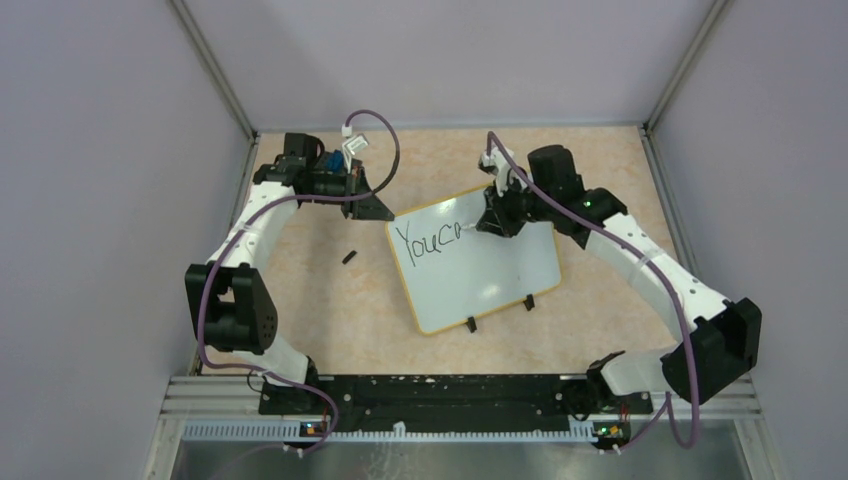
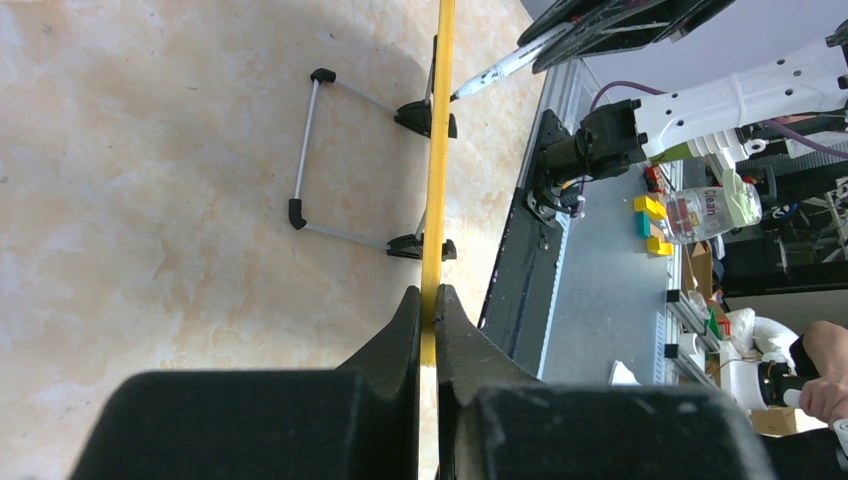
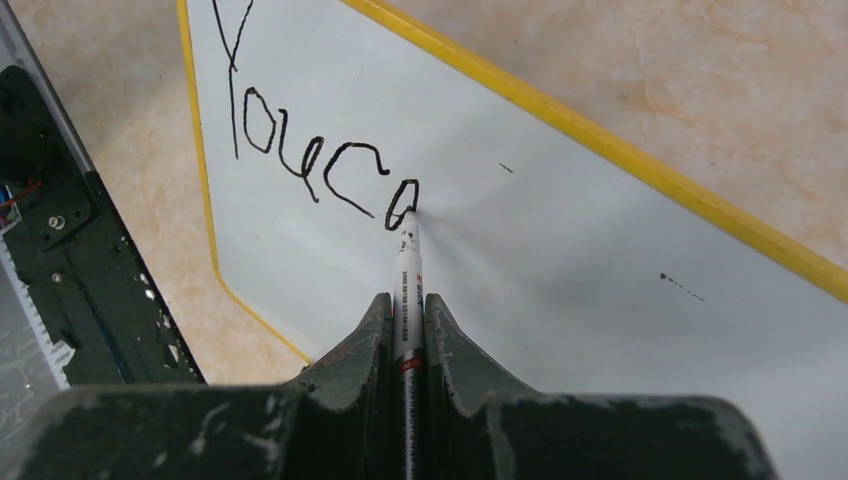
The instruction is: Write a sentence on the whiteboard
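Right jaws clamp a marker (image 3: 408,270), its tip touching the whiteboard (image 1: 500,270) at the end of the sentence (image 1: 428,241), which reads "Youca". Left jaws pinch the whiteboard's yellow rim (image 2: 437,200) at its far-left corner. The whiteboard sits on the counter (image 1: 340,310) between the 2 arms. A small black object (image 1: 349,257) lies left of it.

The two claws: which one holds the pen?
The right claw: it grips the pen, tip on the whiteboard. The left claw pinches the board's yellow edge instead.
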Controlling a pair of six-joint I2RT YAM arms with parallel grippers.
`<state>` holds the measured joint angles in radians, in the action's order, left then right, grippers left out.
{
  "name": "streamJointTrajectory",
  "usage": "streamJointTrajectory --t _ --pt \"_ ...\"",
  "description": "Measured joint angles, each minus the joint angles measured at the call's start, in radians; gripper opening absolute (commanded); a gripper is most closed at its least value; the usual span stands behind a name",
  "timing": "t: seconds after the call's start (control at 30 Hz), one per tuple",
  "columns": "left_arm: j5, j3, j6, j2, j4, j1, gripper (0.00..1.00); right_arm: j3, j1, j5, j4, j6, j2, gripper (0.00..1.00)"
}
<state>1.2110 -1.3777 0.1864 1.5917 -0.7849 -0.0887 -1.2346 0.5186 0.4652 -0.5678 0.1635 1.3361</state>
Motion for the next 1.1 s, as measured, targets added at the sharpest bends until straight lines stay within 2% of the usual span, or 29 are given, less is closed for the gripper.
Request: streamJointTrajectory --t 0.53,1.1 --pt "0.000 0.000 0.000 0.000 0.000 0.000 0.00 -0.016 -0.005 -0.011 0.012 0.002 0.002 0.00" --pt "0.000 0.000 0.000 0.000 0.000 0.000 0.00 -0.002 -0.005 0.000 -0.058 0.050 0.002 0.00"
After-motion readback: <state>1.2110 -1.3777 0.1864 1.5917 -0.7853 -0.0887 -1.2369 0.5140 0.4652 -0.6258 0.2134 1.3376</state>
